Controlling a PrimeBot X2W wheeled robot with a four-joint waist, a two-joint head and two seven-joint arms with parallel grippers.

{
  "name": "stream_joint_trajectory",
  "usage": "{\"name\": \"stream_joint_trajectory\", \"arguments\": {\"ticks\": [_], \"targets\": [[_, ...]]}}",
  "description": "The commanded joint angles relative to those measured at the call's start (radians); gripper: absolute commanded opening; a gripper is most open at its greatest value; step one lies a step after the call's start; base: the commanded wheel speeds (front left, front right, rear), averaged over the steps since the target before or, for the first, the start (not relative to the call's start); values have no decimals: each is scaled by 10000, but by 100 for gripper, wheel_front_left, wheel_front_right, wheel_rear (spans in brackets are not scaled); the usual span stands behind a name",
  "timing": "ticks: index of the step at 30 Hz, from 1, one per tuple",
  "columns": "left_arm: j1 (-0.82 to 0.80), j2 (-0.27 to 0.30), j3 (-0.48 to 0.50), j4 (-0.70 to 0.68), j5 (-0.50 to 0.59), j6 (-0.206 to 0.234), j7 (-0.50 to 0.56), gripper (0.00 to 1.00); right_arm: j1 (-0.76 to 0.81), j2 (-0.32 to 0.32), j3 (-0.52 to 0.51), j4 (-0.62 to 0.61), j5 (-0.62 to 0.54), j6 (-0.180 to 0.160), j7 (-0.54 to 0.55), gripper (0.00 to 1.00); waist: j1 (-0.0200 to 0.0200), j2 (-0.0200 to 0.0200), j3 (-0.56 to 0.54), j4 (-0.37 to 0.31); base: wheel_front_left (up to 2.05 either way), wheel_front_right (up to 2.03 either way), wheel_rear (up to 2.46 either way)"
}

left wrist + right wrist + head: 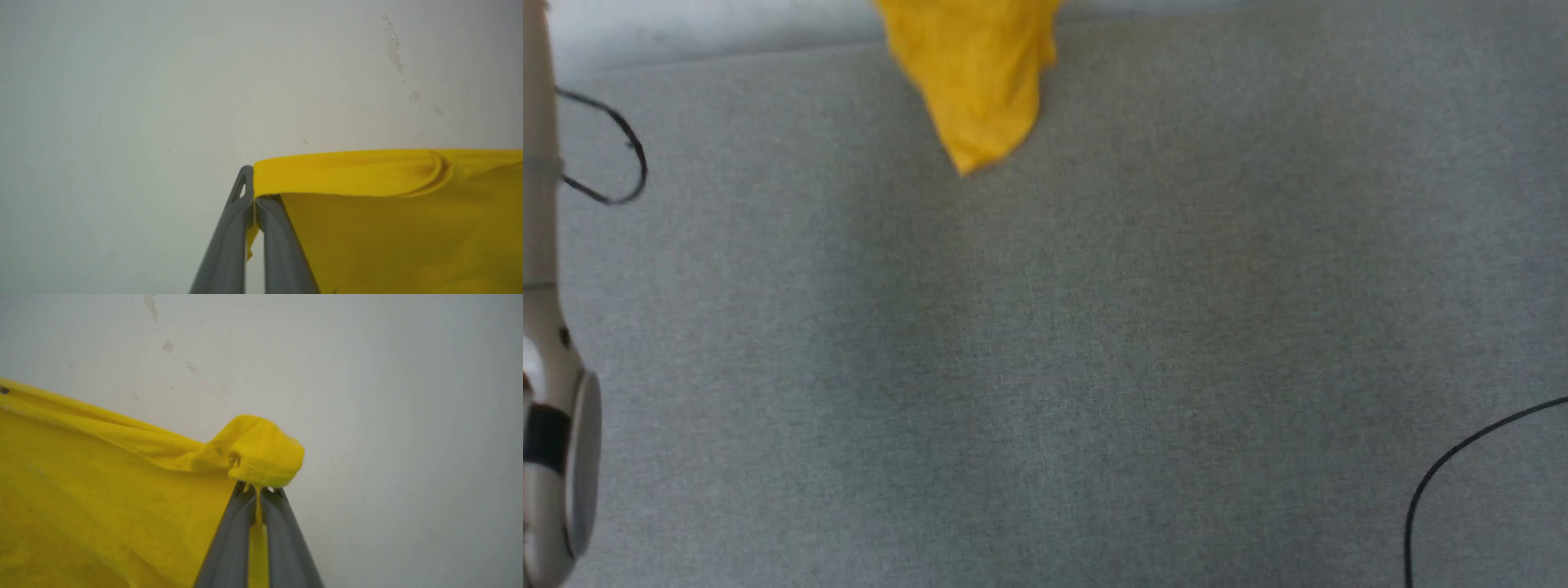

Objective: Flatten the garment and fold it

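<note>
The garment [976, 77] is bright yellow and hangs from above the head view's top edge, its lowest point dangling over the grey cloth surface [1094, 367]. In the left wrist view my left gripper [254, 200] is shut on a corner of the garment [388, 212], whose edge stretches away to the right. In the right wrist view my right gripper [258, 490] is shut on another bunched corner of the garment [122, 490], which spreads to the left. Both grips are held up in front of a pale wall. The print is hidden.
A pale forearm [551, 392] runs along the head view's left edge, with a black cable loop [625, 151] beside it. Another black cable [1454, 465] curves in at the lower right. The pale wall [163, 81] has a few scuffs.
</note>
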Motion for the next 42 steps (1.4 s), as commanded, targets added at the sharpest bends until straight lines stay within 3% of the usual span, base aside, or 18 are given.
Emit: {"name": "stream_joint_trajectory", "arguments": {"ticks": [1, 7, 12, 21, 27, 33, 37, 42], "targets": [[-300, 147, 59, 189, 91, 53, -102, 0, -236, -86, -5, 227, -120, -34, -185, 0, -4, 0, 1155, -64, 0, 0, 0], [-1549, 30, -38, 874, 149, 33, -350, 0, -1306, 116, 398, 1083, -201, -34, -1009, 0, -4, 0, 2164, 118, 0, 0, 0], [-1635, -235, -85, 1573, 12, 2, -647, 0, -1402, 501, 991, 1912, 178, -34, -1384, 0, -4, 0, 2726, 225, 0, 0, 0], [-151, -744, 232, 3070, -743, -240, -1484, 0, 66, 1089, 2633, 2991, 1150, -34, -2175, 0, -4, 0, 2067, 340, 0, 0, 0], [2452, -967, 604, 3562, -1374, -615, -1905, 0, 2171, 1002, 3713, 2945, 1753, -34, -2692, 0, -4, 0, 466, 455, 0, 0, 0], [6037, -925, 1049, 2595, -1795, -752, -2033, 0, 4735, 618, 3915, 2068, 2103, -34, -2845, 0, -4, 0, -1406, 532, 0, 0, 0], [8564, -912, 1140, 1102, -1854, -479, -2009, 0, 6669, 226, 3405, 1063, 1794, -34, -2850, 0, -4, 0, -2512, 654, 0, 0, 0], [11883, -594, 1298, -1786, -1940, 330, -965, 0, 9150, 119, 2451, -138, 1080, -34, -2852, 0, -4, 0, -3480, 695, 0, 0, 0]]}}
